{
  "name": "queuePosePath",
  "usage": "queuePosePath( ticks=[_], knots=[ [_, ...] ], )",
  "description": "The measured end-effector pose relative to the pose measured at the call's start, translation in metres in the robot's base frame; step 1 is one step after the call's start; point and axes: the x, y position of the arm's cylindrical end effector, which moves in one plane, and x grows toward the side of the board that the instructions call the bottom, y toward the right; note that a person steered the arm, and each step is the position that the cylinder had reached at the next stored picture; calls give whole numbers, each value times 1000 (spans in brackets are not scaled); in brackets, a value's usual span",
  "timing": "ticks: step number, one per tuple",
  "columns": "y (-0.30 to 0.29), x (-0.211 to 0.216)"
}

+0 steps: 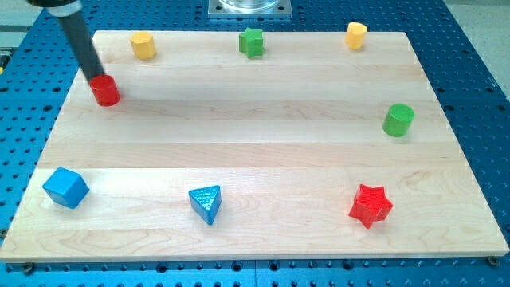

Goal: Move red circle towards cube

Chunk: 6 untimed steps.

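Barely begun: my tip point(93, 76), a plain rod with no gripper to open, touches the red circle point(105, 91) from above-left; the cube point(65, 187) sits well below.

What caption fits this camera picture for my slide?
My tip touches the red circle from above-left, with the blue cube waiting below.
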Motion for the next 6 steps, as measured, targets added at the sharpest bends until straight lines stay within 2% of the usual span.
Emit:
queuePosePath(
  ticks=[1, 2, 3, 4, 5, 6],
  knots=[
    [41, 17],
    [35, 48],
    [9, 5],
    [-14, -10],
    [-13, 54],
    [-7, 78]
  ],
)
